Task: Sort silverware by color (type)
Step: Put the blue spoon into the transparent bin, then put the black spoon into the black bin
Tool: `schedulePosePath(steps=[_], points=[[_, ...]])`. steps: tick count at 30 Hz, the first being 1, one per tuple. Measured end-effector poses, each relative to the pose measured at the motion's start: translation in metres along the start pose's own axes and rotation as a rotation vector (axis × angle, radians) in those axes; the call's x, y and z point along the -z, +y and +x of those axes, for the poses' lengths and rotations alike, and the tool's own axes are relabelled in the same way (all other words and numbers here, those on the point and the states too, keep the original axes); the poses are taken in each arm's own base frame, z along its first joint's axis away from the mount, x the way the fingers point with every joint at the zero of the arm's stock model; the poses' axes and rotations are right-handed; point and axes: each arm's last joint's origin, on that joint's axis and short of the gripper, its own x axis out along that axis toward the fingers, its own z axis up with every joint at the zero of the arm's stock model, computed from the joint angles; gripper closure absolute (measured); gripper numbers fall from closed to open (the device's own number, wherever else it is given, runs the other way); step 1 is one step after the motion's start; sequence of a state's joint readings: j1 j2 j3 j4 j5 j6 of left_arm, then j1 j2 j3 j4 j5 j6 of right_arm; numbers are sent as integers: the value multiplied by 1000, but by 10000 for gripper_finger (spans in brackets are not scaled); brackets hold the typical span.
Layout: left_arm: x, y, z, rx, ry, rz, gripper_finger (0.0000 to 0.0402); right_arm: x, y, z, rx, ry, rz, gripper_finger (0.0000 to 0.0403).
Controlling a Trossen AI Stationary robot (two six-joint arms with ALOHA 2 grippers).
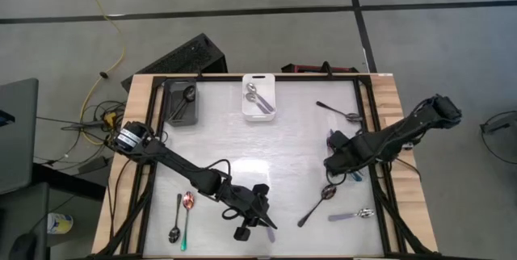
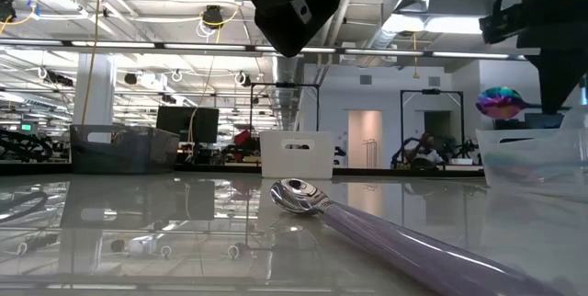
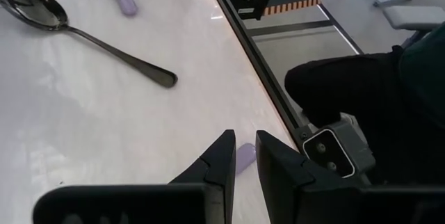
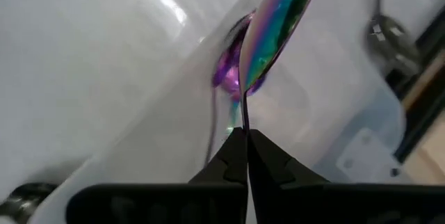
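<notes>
My right gripper (image 4: 245, 137), at centre right of the high view, is clenched on an iridescent spoon (image 4: 278, 26), its handle hidden between the fingers above a clear bin (image 4: 361, 113) whose edges I can barely trace. My left gripper (image 3: 245, 156), bottom centre, has its fingers slightly parted over a lavender handle (image 3: 245, 158), mostly hidden. A black spoon (image 3: 76, 33) lies upper left, its bowl cut off.
</notes>
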State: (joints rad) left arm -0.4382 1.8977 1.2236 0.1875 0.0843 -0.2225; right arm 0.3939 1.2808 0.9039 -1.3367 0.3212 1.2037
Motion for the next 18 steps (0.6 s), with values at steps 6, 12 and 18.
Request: schedulePosePath(steps=[6,12,18], points=[[1,-5,0,-11,-2,2,359,-1,0,1,-10,32,2,371],[1,-4,0,-14,-3,-1,359,-1,0,1,-11,36,32,353],[1,-4,0,-14,-3,0,359,-2,-3,2,4,74,49,319]])
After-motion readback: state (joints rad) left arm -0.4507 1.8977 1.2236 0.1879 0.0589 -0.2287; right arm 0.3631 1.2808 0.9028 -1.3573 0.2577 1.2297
